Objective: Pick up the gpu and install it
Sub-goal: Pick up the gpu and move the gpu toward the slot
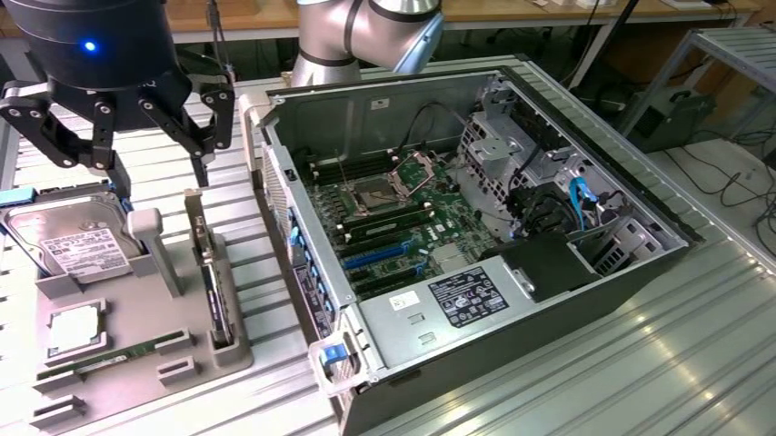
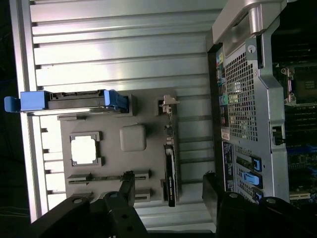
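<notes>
The hand is being held above the grey holder, with its fingers being spread wide apart and nothing being gripped. The gpu is being carried upright on its edge in a slot of the holder, along the holder's side facing the open computer case. The holder is being borne by the ribbed tabletop.

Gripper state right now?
Gripper: jaws open, holding nothing; the gpu stands in the tray below it.
</notes>
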Controlling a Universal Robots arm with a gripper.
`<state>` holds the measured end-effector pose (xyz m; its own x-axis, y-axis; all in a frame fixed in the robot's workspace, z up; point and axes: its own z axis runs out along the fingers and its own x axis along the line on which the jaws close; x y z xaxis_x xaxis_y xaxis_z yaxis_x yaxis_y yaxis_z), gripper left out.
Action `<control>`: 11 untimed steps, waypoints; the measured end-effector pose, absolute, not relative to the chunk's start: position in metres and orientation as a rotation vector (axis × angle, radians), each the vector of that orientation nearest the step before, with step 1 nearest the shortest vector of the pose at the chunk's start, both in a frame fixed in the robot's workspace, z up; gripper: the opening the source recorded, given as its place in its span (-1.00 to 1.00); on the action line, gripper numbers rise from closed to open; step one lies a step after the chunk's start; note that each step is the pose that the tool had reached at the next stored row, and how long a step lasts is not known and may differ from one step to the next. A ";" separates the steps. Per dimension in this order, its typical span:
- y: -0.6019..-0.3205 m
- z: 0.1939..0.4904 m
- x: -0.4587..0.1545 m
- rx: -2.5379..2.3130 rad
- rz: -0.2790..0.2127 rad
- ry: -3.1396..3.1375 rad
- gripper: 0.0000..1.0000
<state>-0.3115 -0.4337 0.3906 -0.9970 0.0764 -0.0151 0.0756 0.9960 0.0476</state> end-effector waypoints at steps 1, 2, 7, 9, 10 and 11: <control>-0.434 0.391 -0.312 0.119 0.073 3.122 0.33; -0.434 0.391 -0.312 0.119 0.073 3.122 0.33; -0.434 0.391 -0.311 0.119 0.072 3.122 0.33; -0.434 0.390 -0.311 0.119 0.066 3.122 0.33; -0.434 0.389 -0.312 0.119 0.063 3.122 0.33; -0.434 0.388 -0.312 0.119 0.059 3.122 0.33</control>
